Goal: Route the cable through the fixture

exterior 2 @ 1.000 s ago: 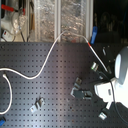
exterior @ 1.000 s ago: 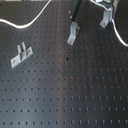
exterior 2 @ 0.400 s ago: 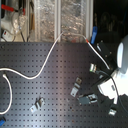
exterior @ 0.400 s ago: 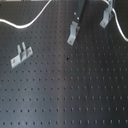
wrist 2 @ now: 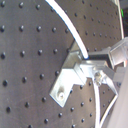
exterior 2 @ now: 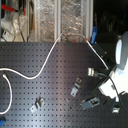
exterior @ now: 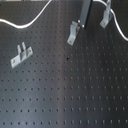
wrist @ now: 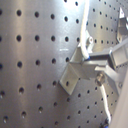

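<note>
Meanwhile the arm has crept along. In the second exterior view its white body (exterior 2: 120, 60) sits a little closer than a second ago to the tabletop (exterior 2: 30, 55) edge where the cable (exterior 2: 47, 62) comes on, and in the first exterior view the dark arm link (exterior: 85, 15) has slid slightly toward the corner near the outer bracket (exterior: 105, 19). The brackets themselves have not budged.

In both wrist views the claw (wrist 2: 95, 62) appears clamped on the cable, which runs into the fingers and trails out the other side. A pale metal bracket (wrist 2: 67, 80) stands just beside the claw. The cord brushes past its upper end, though I cannot tell whether it sits in a slot.

Elsewhere the cord sweeps in a loose curve along that same edge. So the small shift reads as lining-up: the cord is being carried to the fixture, and the threading itself looks not yet done.
</note>
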You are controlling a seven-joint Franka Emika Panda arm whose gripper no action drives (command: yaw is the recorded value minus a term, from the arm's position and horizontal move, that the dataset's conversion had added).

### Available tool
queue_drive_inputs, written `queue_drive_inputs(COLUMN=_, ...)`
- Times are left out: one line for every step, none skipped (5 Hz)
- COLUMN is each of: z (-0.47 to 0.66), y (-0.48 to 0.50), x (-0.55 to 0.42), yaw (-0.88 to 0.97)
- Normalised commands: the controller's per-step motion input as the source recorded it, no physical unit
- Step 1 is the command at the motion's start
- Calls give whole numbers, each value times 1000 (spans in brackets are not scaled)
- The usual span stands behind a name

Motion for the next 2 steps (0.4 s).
queue_drive_inputs(z=-225, y=-320, x=-512, yaw=-514)
queue_drive_inputs(z=1, y=-89, x=-355, yaw=-208)
